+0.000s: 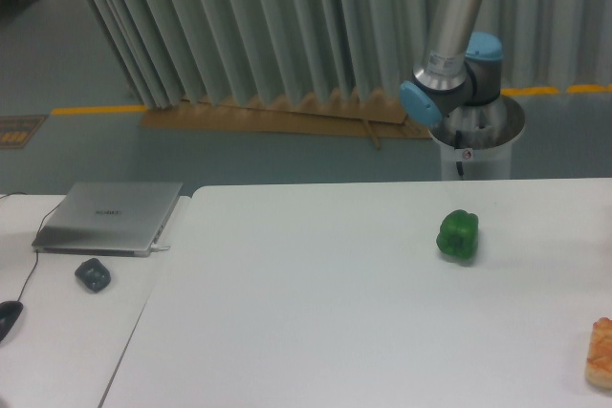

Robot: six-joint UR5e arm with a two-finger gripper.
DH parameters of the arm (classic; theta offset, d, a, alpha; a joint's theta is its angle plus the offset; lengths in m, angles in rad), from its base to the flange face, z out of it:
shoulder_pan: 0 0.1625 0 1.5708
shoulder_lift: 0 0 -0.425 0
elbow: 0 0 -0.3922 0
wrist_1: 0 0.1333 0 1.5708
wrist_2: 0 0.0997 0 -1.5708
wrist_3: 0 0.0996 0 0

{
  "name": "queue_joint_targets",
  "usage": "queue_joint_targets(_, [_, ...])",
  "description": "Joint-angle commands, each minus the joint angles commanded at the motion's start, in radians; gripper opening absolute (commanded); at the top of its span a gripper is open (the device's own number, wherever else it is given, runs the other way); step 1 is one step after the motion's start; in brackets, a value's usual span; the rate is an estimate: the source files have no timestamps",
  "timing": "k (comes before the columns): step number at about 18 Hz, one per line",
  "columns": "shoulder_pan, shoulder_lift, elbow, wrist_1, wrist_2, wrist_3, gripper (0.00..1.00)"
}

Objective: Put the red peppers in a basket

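Observation:
The red pepper is not in view, and no basket shows either. A green bell pepper (458, 234) sits on the white table (316, 312) at the right of its middle. Only the arm's base and lower links (457, 64) show behind the table's far edge at the upper right. The arm runs out of the top of the frame, so the gripper is out of view.
A closed grey laptop (108, 218) lies on a second table at the left, with a dark small object (93, 275) and a black mouse (8, 317) in front of it. An orange-brown food item (601, 354) lies at the right edge.

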Motion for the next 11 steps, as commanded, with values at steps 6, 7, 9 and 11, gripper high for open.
queue_joint_targets(6, [-0.003, 0.001, -0.011, 0.029, 0.002, 0.009, 1.0])
queue_joint_targets(7, [-0.005, 0.002, -0.011, 0.029, 0.002, 0.003, 1.0])
queue_joint_targets(9, [-0.041, 0.003, -0.012, 0.029, -0.002, -0.006, 1.0])
queue_joint_targets(11, [-0.092, 0.009, -0.015, 0.025, -0.014, -0.087, 1.0])
